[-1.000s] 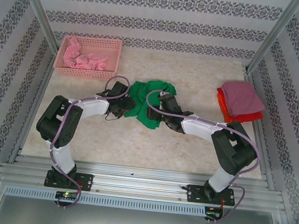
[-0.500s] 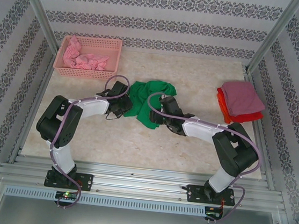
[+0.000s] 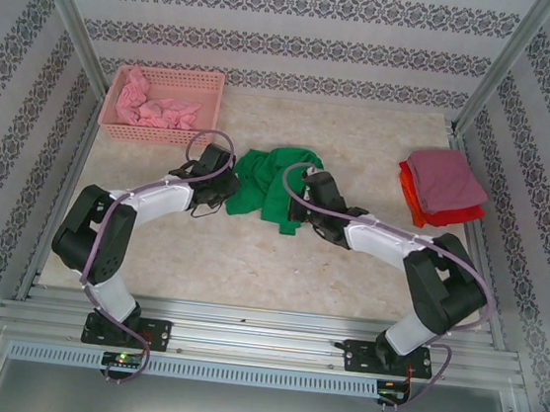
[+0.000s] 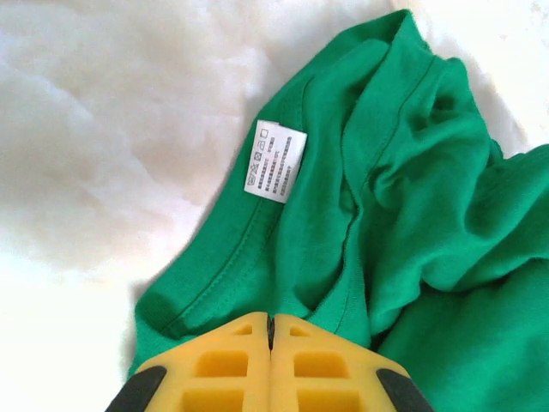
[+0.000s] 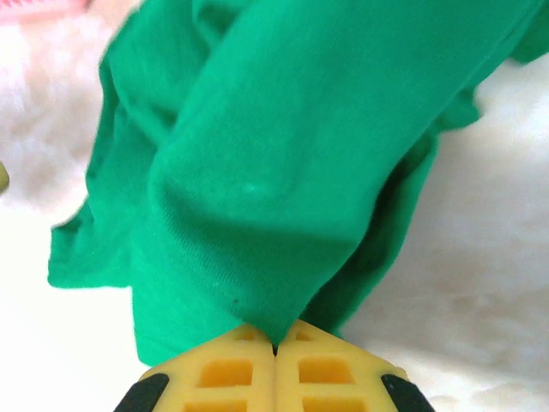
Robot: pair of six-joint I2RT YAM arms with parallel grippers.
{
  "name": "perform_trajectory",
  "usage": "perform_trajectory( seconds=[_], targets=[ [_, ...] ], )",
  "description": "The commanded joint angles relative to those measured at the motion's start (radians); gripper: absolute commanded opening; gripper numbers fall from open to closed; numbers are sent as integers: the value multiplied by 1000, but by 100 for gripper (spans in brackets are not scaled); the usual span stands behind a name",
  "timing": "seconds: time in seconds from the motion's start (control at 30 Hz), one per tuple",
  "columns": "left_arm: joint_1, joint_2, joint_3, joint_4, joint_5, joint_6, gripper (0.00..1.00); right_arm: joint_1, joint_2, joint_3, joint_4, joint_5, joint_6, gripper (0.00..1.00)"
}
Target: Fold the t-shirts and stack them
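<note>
Stretched farther forward now, our left gripper (image 4: 270, 324) is shut and empty above the green t-shirt (image 3: 270, 178) (care label (image 4: 276, 161) up) and our right gripper clamps it; we judge they mean to spread it flat for folding.

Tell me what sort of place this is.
Likely a robot lab test cell, not a home: aluminium frame posts, wallpaper-patterned backdrop panels around a table, and the right gripper pinching a green t-shirt, the left gripper empty above it.

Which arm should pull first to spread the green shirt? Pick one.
Right, probably. The left gripper is shut on nothing, over the shirt below the label, bare table beside it. The right gripper clamps a bunched fold.
</note>
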Motion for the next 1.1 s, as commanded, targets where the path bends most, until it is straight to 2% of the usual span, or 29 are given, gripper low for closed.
perform_trajectory(
  seconds=[0.0, 0.1, 0.23, 0.27, 0.33, 0.53, 0.67, 1.07],
  targets=[
    [-4, -25, -15, -65, -40, 23, 32, -43, -80, -34, -13, 29, -3, 0],
    [-8, -24, -42, -47, -15, 9, 58, -88, -126, -64, -15, 41, 20, 0],
    [-31, -36, -91, -39, -3, -30, 72, -139, -151, -96, -35, 61, 43, 0],
    [-39, -36, -104, -31, 2, -43, 73, -149, -152, -101, -43, 63, 47, 0],
    [-52, -32, -120, -12, 8, -64, 71, -162, -150, -110, -47, 62, 56, 0],
    [-58, 11, -98, 5, 15, -65, 54, -163, -115, -104, -37, 24, 75, 0],
    [-58, 33, -64, -2, 10, -62, 48, -156, -102, -104, -29, 20, 84, 0],
    [-53, 107, -28, 13, 54, -100, 43, -150, -101, -109, -26, 25, 91, 0]
  ],
)
